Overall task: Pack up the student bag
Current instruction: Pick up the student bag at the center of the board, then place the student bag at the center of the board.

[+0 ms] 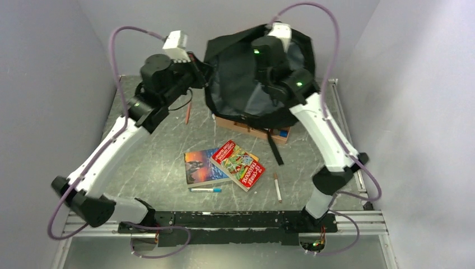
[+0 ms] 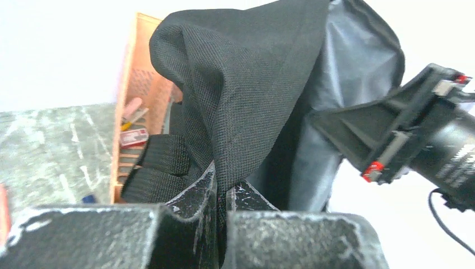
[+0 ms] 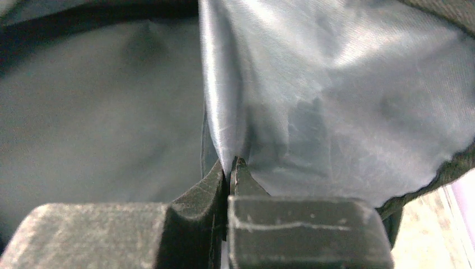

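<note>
The student bag (image 1: 253, 84) is at the far end of the bench (image 1: 157, 145), lifted between my two arms with its mouth spread wide toward the overhead camera. It is a big, soft thing of coarse black woven cloth, and its smooth grey lining (image 3: 347, 84) has a slight sheen and creases where it is pulled. The opening forms a rough oval with a black rim, and the inside is a deep grey hollow.

My left jaws are clenched on a fold of the black outer cloth at the bag's left edge, and the fabric rises from the pinch in a taut peak. My right jaws are clenched too. They reach in at the bag's right side and pinch a pleat of the grey lining.

Two broad black straps (image 2: 159, 165) lie folded under the bag's left side, and another strap (image 1: 274, 147) trails down onto the bench. The bag's lower part sits against an orange organizer (image 2: 140, 78) with small items in its slots.

Nearer my bases, apart from the bag, two books (image 1: 224, 165) overlap, with a pen (image 1: 205, 190) just in front of them and a pencil (image 1: 277, 188) to their right.
</note>
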